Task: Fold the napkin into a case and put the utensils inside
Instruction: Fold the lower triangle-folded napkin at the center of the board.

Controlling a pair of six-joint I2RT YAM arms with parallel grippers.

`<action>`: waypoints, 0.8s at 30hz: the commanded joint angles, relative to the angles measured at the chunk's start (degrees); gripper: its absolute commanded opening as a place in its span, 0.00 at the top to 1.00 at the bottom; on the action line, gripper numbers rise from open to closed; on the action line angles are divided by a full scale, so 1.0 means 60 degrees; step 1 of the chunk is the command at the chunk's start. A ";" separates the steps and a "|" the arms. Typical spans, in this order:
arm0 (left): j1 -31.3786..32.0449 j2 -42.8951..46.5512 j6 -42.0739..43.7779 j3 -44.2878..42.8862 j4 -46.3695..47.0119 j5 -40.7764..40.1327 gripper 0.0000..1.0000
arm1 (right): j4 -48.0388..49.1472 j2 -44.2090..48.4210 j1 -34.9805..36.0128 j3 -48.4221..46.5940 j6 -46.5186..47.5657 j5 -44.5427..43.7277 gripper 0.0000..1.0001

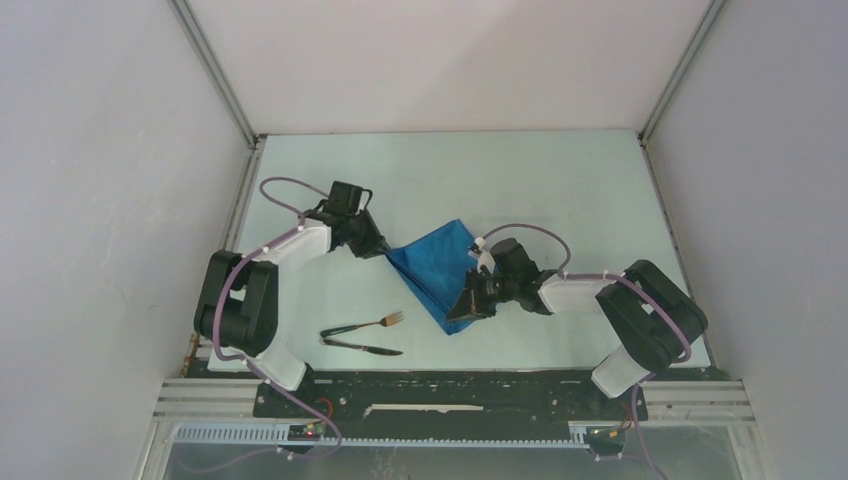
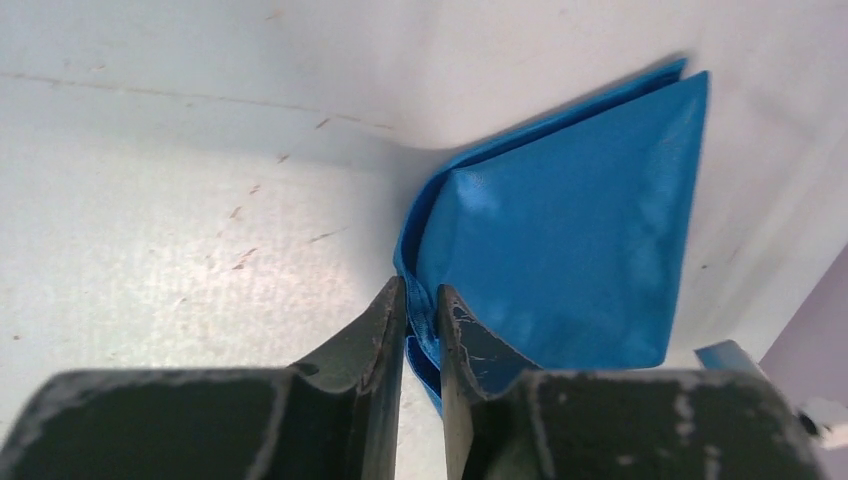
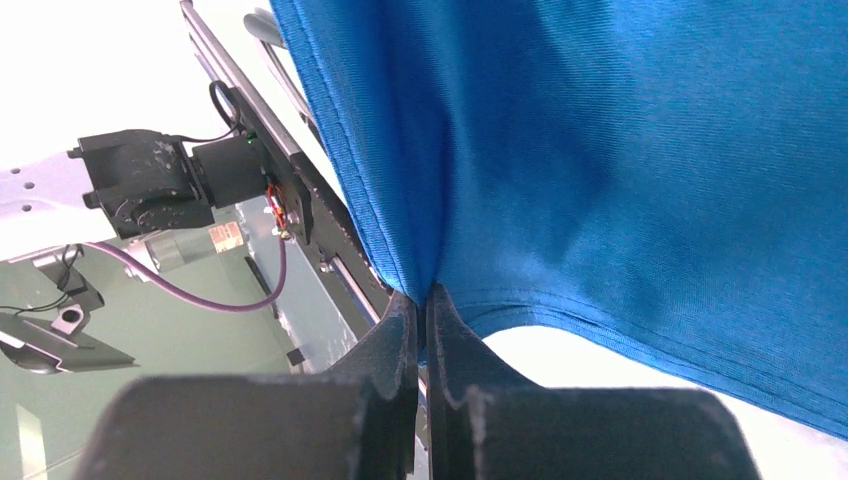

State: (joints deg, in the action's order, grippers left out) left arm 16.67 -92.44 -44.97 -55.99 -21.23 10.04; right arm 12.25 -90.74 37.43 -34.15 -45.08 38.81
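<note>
Blue cloth, the napkin (image 1: 435, 262), sits near the middle of the pale bench (image 1: 520, 170), folded into a rough four-cornered shape with one point towards 12 o'clock and one towards 6 o'clock. It is not a narrow case. The left fingers (image 1: 383, 250) meet the napkin at its 9 o'clock corner. The right fingers (image 1: 465, 305) meet it at its 5 o'clock edge, near the lower point.

In the left wrist view, the left fingers (image 2: 392, 310) stand close together with only a thin gap, and the doubled edge of the napkin (image 2: 570, 220) sits in that gap, pinched. The rest of the cloth spreads away from the tips towards 1 o'clock, in at least two layers, lying on the bench.

In the right wrist view, the right fingers (image 3: 403, 320) are pressed together on a gathered tuck of the napkin (image 3: 650, 150). The cloth rises from the pinch and fans out across the upper frame, with a stitched hem visible along its lower border.

The utensils lie on the bare bench at 7 o'clock from the napkin, well apart from it. The fork (image 1: 372, 323) has its tines towards 2 o'clock. The knife (image 1: 365, 348) lies just beside it on the 6 o'clock side. Their 9 o'clock ends come close together, but whether they touch cannot be told.
</note>
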 commanded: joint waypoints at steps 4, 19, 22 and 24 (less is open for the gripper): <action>0.0488 -0.0297 -0.0015 -0.1285 -0.0522 -0.0534 0.79 | 0.0514 0.0288 -0.0573 0.0374 0.0134 0.0489 1.00; 0.1177 -0.2402 -0.0137 -0.3731 -0.1075 -0.0667 0.78 | 0.0433 0.0099 -0.1626 0.0791 0.0732 0.0865 1.00; 0.1231 -0.2698 -0.0148 -0.4041 -0.1118 -0.0622 0.78 | 0.0358 0.0068 -0.1852 0.0814 0.0896 0.0922 1.00; 0.1263 -0.2886 -0.0176 -0.4201 -0.1135 -0.0562 0.78 | 0.0273 0.0053 -0.1981 0.0812 0.1009 0.0930 1.00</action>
State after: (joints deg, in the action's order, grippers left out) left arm 23.99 -108.27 -45.10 -77.89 -27.86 7.68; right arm 14.48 -90.76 26.83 -29.69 -42.00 43.00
